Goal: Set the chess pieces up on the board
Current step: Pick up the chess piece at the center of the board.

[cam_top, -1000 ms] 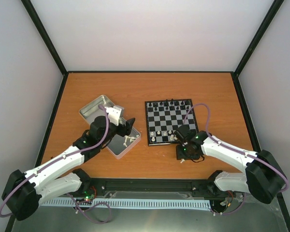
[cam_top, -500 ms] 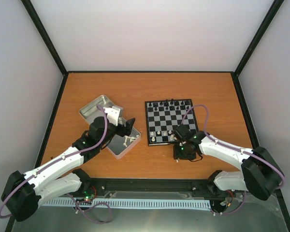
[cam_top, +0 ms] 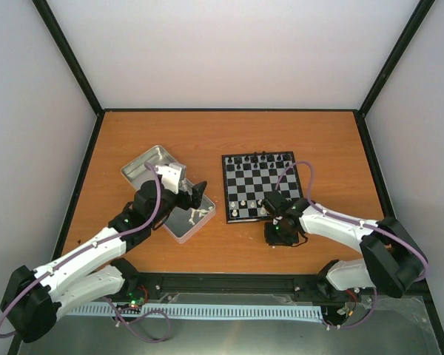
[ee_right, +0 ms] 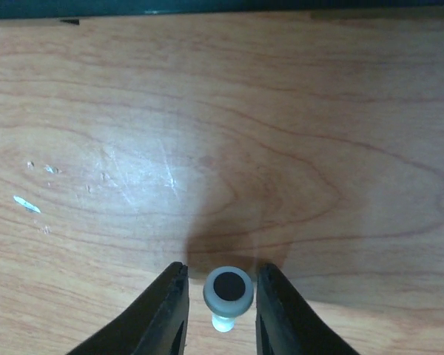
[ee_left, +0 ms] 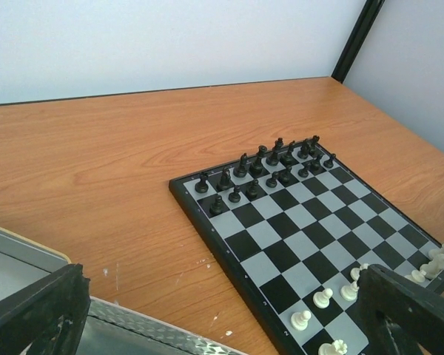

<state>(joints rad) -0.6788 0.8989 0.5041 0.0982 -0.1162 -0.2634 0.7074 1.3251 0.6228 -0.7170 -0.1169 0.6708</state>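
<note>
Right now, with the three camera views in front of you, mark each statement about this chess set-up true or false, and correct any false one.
1. The black pieces stand in two rows at the far side of the board. True.
2. The left gripper holds a white piece. False: its jaws stand wide open, with nothing between them.
3. The right gripper hangs over the board. False: it is over bare table in front of the board, jaws either side of a white piece.
4. Some white pieces stand on the board. True.
5. The tin lies to the left of the board. True.
</note>
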